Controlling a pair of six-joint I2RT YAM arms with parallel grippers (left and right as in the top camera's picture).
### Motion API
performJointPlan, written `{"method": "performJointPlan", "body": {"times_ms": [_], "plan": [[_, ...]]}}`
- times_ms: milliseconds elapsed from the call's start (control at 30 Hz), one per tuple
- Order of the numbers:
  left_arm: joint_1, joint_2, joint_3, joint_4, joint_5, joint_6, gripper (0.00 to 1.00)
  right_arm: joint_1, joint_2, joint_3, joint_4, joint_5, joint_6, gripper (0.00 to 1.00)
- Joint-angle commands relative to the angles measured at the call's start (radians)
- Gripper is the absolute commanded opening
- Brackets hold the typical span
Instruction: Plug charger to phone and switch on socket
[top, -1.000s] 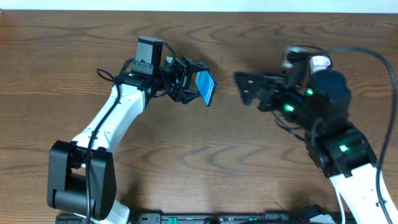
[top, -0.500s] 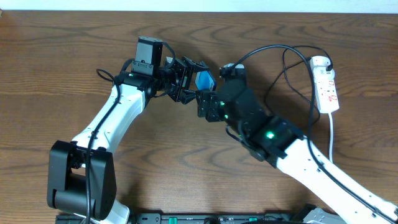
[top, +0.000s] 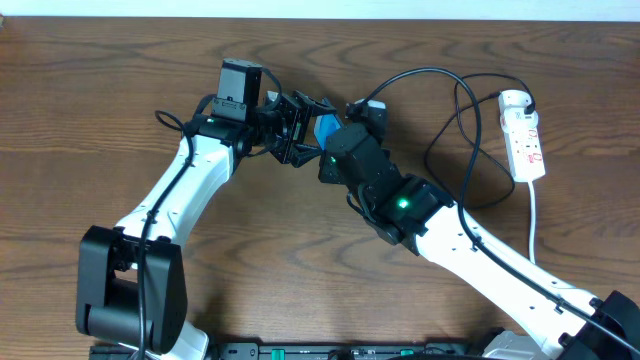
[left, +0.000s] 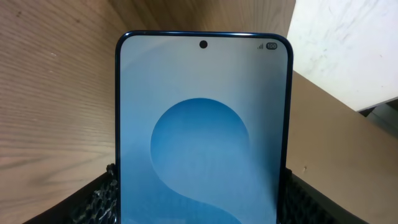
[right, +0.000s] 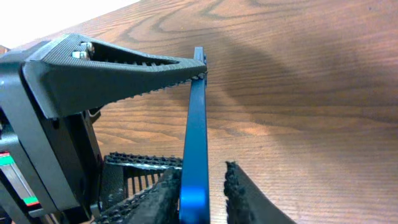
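My left gripper (top: 313, 135) is shut on the phone (top: 327, 130) and holds it up on edge above the table. In the left wrist view its blue screen (left: 202, 124) fills the frame between both pads. My right gripper (top: 327, 158) has come to the phone's other end. The phone's blue edge (right: 196, 143) stands between the right jaws, one pad against it and the other a small gap away. The white socket (top: 526, 135) lies at the far right. Black cable (top: 425, 72) loops between the right wrist and the socket. I cannot tell if it is the charger.
One ribbed finger (right: 124, 68) of the left gripper reaches over the phone's top in the right wrist view. The socket's white lead (top: 534, 225) runs toward the table's front edge. Both arm bases stand at the near edge of the wooden table (top: 90, 120).
The right arm swung left from beside the socket to the phone, and its jaws narrowed from wide open to close around the phone's edge. The left arm and phone stayed still.
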Motion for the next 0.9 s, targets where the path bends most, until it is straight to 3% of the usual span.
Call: {"method": "performJointPlan", "body": {"times_ms": [0, 200, 433, 600, 733, 867], "plan": [[0.002, -0.022, -0.002, 0.006, 0.032, 0.01, 0.67, 0.004, 0.005, 0.014, 0.0, -0.018, 0.008, 0.16], [0.002, -0.022, -0.002, 0.006, 0.032, 0.01, 0.67, 0.004, 0.005, 0.014, 0.0, -0.032, 0.008, 0.01], [0.002, -0.022, -0.002, 0.006, 0.032, 0.009, 0.68, 0.003, 0.0, 0.014, 0.001, -0.032, 0.008, 0.01], [0.026, -0.022, -0.002, 0.007, 0.032, 0.009, 0.87, -0.023, -0.031, 0.014, -0.001, -0.032, 0.008, 0.01], [0.082, -0.022, -0.002, 0.007, 0.068, 0.022, 0.89, -0.043, -0.061, 0.014, -0.013, -0.032, 0.008, 0.01], [0.139, -0.022, -0.002, 0.006, 0.143, 0.117, 0.9, -0.072, -0.088, 0.014, -0.083, -0.039, 0.056, 0.01]]}}
